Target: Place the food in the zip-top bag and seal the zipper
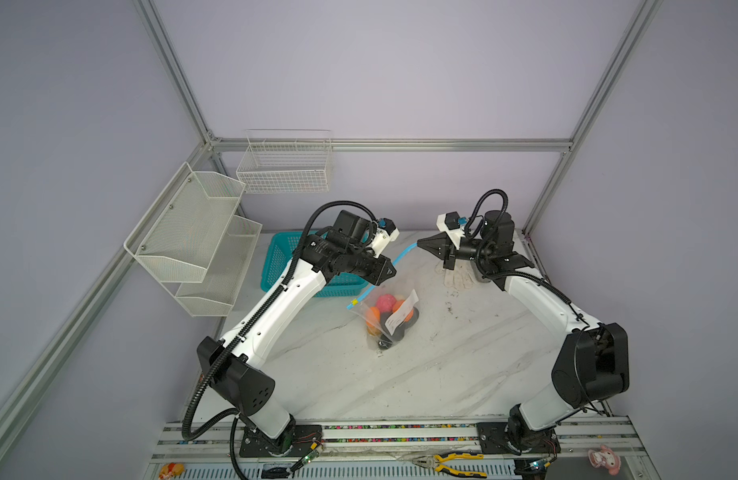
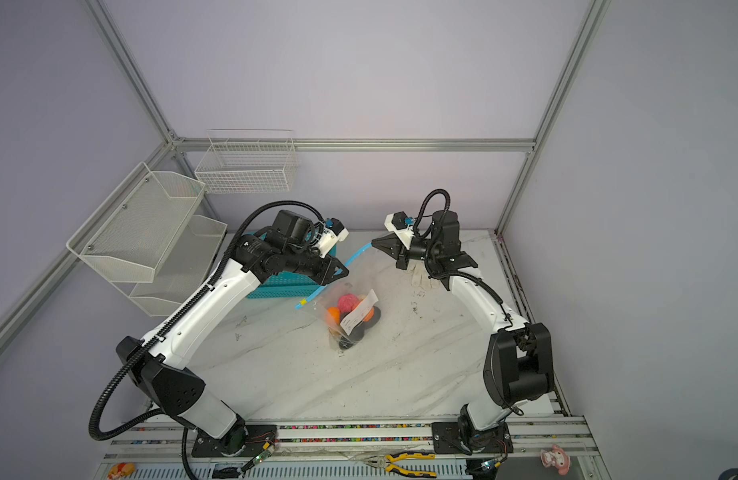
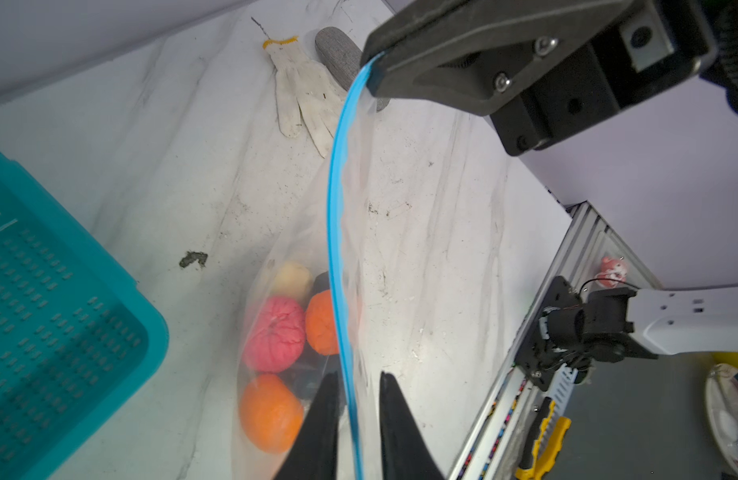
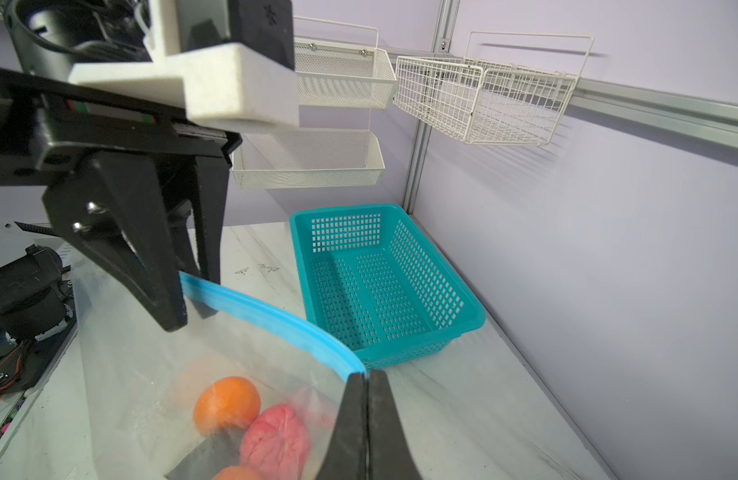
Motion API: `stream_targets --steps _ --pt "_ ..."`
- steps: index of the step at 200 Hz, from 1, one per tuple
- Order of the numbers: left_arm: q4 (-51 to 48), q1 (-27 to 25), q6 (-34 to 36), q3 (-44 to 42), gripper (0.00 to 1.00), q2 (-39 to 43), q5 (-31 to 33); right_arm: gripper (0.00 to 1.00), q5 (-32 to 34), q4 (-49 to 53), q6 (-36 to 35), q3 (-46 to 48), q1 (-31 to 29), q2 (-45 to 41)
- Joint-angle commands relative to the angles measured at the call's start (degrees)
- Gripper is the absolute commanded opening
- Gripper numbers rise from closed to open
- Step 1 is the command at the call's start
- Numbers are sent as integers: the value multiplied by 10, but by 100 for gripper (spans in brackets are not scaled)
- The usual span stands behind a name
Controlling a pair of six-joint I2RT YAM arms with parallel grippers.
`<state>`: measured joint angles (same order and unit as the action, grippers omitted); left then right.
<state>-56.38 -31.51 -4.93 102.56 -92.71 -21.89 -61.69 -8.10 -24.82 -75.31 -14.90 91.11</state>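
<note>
The clear zip-top bag (image 1: 390,322) hangs over the marble table, strung between my two grippers. The food lies inside it: a pink ball (image 3: 276,336), orange balls (image 3: 272,411), a cream one (image 3: 292,278) and dark pieces. My right gripper (image 4: 365,374) is shut on the far end of the light-blue zipper (image 3: 333,216). My left gripper (image 3: 357,374) stands open astride the zipper, which runs along one finger with a gap to the other. In both top views the yellow slider tab (image 1: 353,302) sits at the strip's lower end, beyond the left gripper (image 1: 390,272).
A teal mesh basket (image 1: 276,257) stands empty behind the left arm. A white work glove (image 1: 456,276) lies under the right arm. White wire shelves (image 1: 193,232) and a wire basket (image 1: 284,166) hang on the walls. Pliers (image 1: 450,461) lie on the front rail.
</note>
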Motion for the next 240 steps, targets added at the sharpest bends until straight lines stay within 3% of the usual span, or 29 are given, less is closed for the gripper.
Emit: stream_targets --steps 1,111,198,219,240 --pt "2 4 7 55 26 22 2 0 0 -11 5 -12 -4 2" --pt "2 4 14 52 18 38 11 0 -3 -12 5 -10 -6 10" --pt "10 3 20 40 6 38 9 0 -2 -15 16 -16 -7 18" --pt "13 3 21 36 3 38 7 9 -5 -20 20 -18 -8 19" --pt "14 3 26 40 0 35 3 29 3 -31 47 -21 -7 15"
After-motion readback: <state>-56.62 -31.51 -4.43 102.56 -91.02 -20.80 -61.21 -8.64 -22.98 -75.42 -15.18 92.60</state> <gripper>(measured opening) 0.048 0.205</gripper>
